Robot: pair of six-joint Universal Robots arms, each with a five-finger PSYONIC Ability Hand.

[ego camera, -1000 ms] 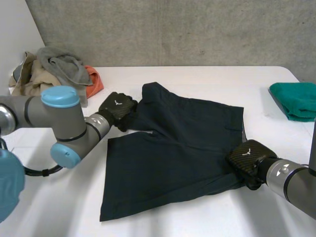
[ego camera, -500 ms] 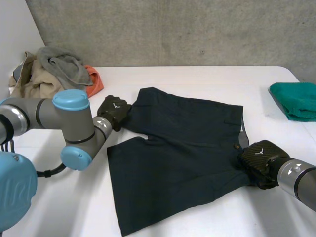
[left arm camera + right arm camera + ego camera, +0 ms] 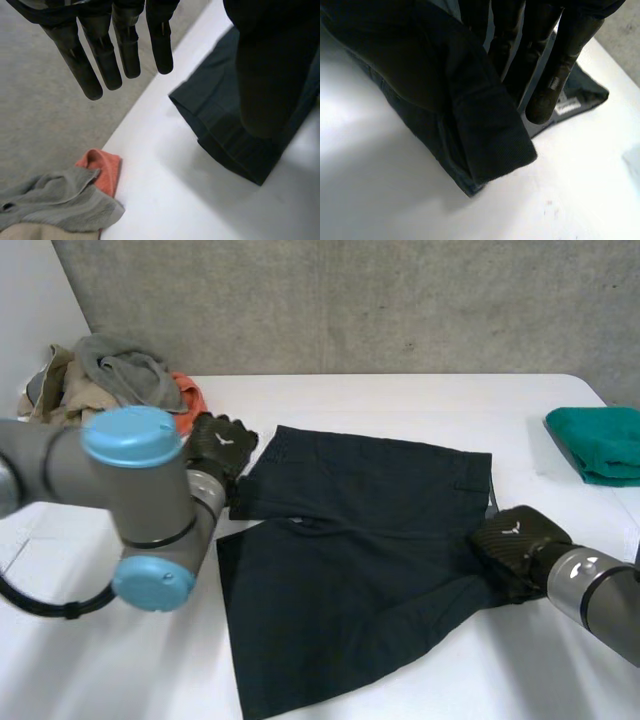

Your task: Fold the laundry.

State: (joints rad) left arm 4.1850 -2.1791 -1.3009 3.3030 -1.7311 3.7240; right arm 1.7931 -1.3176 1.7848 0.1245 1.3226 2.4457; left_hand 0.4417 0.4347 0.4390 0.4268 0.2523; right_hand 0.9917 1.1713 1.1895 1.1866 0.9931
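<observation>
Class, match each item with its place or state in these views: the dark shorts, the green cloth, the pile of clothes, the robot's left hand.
Column one:
1 dark shorts
2 green cloth
3 pile of clothes
4 left hand

Column two:
A at the far left corner of the table
B fingers straight, holding nothing
C spread out in the middle
D at the right edge

Pairs: 1-C, 2-D, 3-A, 4-B.
</observation>
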